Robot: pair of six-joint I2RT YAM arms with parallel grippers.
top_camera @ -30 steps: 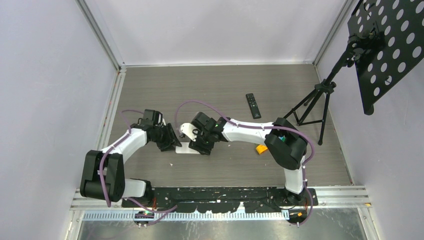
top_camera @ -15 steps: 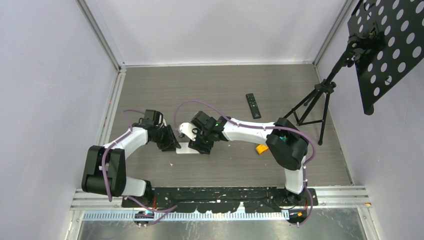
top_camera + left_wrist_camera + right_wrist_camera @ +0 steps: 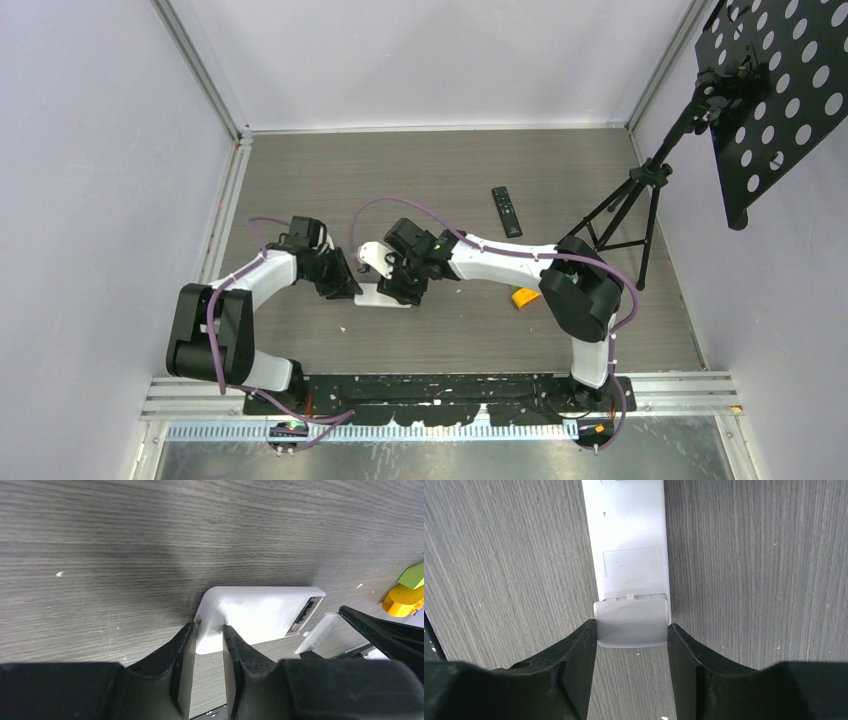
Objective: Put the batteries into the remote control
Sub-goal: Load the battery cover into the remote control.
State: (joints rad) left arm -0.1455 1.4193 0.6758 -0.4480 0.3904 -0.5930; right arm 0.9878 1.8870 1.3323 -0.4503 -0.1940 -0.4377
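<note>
A white remote control (image 3: 385, 297) lies back-up on the table between both arms. In the left wrist view its near end (image 3: 250, 615) sits between the tips of my left gripper (image 3: 207, 630), which is shut on that end. The open battery bay (image 3: 306, 611) shows at the remote's far end. My right gripper (image 3: 631, 630) is shut on the white battery cover (image 3: 631, 622), which is just off the end of the remote (image 3: 629, 525). That cover (image 3: 325, 632) also shows in the left wrist view. The batteries are out of view.
A black remote (image 3: 506, 211) lies farther back on the right. Orange (image 3: 402, 599) and green (image 3: 414, 575) blocks sit right of the white remote, by the right arm's elbow (image 3: 578, 295). A black tripod (image 3: 640, 195) with a perforated panel stands at the right wall.
The left gripper's jaws have narrowed onto the remote's end. Both arms have shifted only slightly; the right gripper holds the cover as before.
</note>
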